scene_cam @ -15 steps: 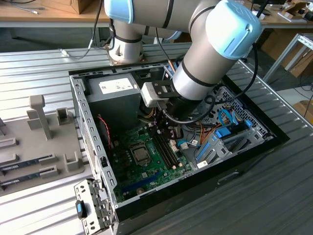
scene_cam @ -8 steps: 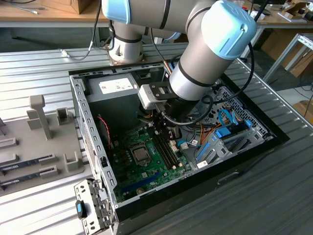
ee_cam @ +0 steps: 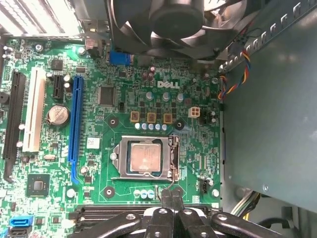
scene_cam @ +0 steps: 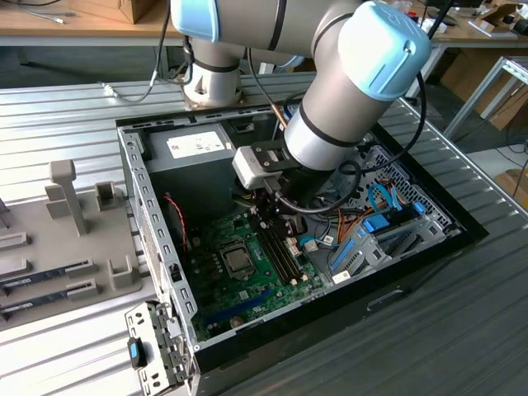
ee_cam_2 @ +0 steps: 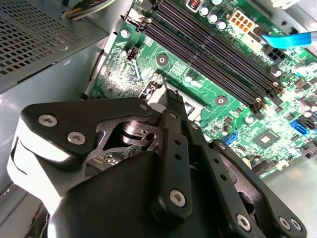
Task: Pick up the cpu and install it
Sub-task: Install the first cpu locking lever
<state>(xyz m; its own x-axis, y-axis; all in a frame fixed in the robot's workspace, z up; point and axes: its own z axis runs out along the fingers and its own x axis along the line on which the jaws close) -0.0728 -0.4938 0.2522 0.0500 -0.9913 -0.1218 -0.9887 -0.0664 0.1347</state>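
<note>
We find the cpu [ee_cam: 144,157] already lying flat in its socket [ee_cam: 171,156] on the green motherboard [ee_cam: 124,99], inside the open computer case [scene_cam: 144,194] that rests on the table [scene_cam: 462,330]. In the exterior view the same chip [scene_cam: 238,261] sits near the middle of the board, beside the long memory slots [scene_cam: 279,252].

The claw [ee_cam: 171,197] hangs just above the board at the socket's edge, next to the memory slots. Its fingers [ee_cam: 166,198] are drawn together, tips touching or nearly so, and nothing is held between them. In the second wrist view the closed fingertips [ee_cam_2: 174,99] stand over the socket's metal frame.

We judge the cpu to be light, thin and rigid, with a smooth metal top that offers little friction. We treat it as fragile: the contacts beneath it and in the socket would not tolerate tilting or sliding. We would take hold across two opposite edges, at the green rim, and keep the chip level. The retention lever's position cannot be told.
</note>
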